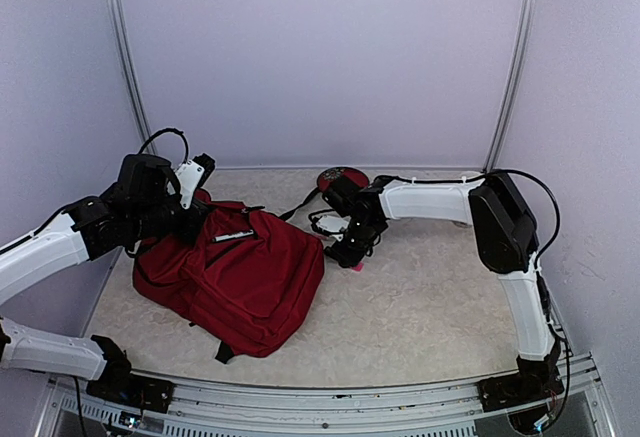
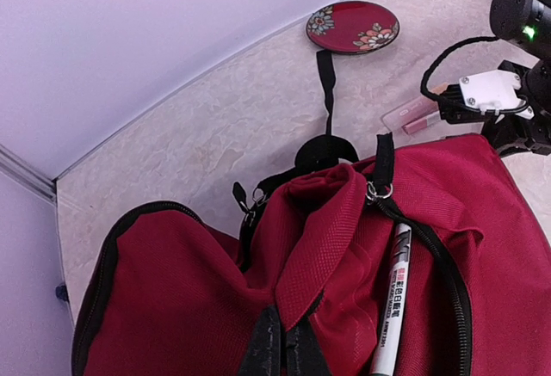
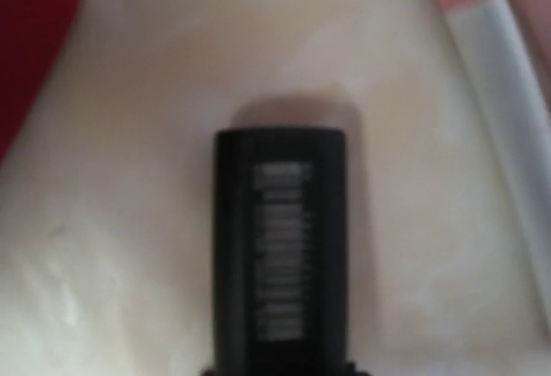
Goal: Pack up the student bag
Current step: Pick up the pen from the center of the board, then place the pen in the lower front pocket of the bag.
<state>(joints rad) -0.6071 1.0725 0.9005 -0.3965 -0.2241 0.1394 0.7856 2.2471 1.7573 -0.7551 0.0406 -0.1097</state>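
L gripper [image 2: 284, 343] clenched on student bag [image 1: 250, 272] rim | R gripper [image 1: 352, 247] low over black stick [image 3: 280, 247], grip can't tell | bag just left of R; R arm nearer stick

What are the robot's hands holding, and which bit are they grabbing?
The left gripper pinches a fold of the student bag beside its opening. The right gripper is over a small black stick; a grip cannot be told.
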